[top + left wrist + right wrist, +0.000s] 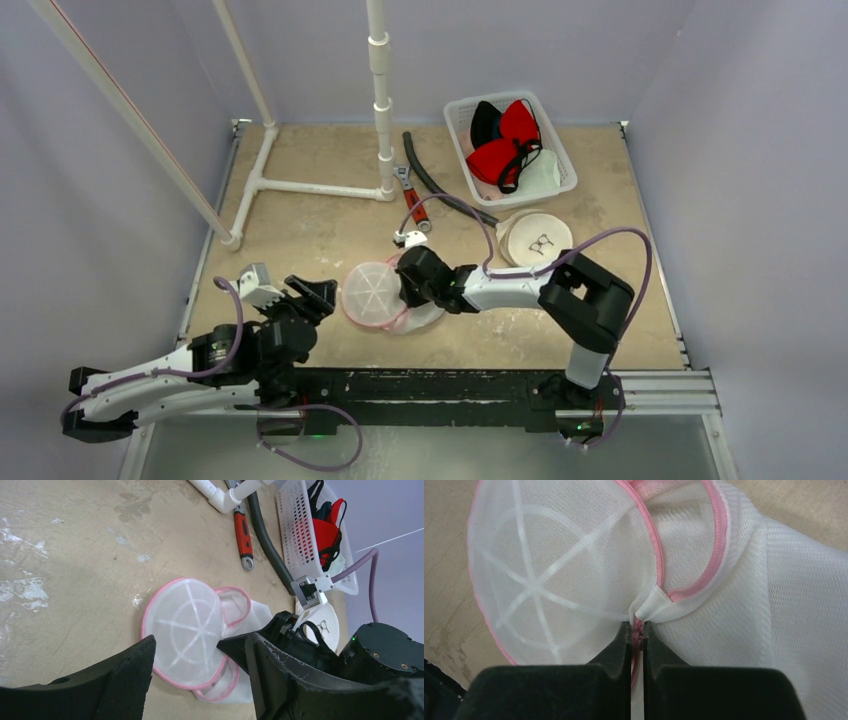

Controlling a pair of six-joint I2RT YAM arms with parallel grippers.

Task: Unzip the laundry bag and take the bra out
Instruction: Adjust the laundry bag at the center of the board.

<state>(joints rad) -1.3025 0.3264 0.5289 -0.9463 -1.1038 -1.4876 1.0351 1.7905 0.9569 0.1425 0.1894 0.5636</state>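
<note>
Two tools met at the laundry bag (372, 292), a round white mesh bag with pink edging that lay on the surface close in front of the arms. The right tool (637, 630) had its fingers pressed together on the pink zipper (655, 555), at the spot where the two round halves of the bag join. The half with the white spoke pattern stood to the left of this tool, and the looser mesh spread out to its right.

The left tool (200, 640) had its fingers wide apart and held nothing. The bag lay just ahead of it, not touching.

Far beyond the right tool, a red and black bra (505, 140) rested in a white basket (565, 172) at the back of the surface. I could not tell if anything was inside the bag.

Between the basket and the right tool lay a round white pouch (537, 238) with a small glasses print. A red-handled wrench (412, 200) and a dark hose (430, 180) lay past the right tool, beside a white pipe frame (300, 185).
</note>
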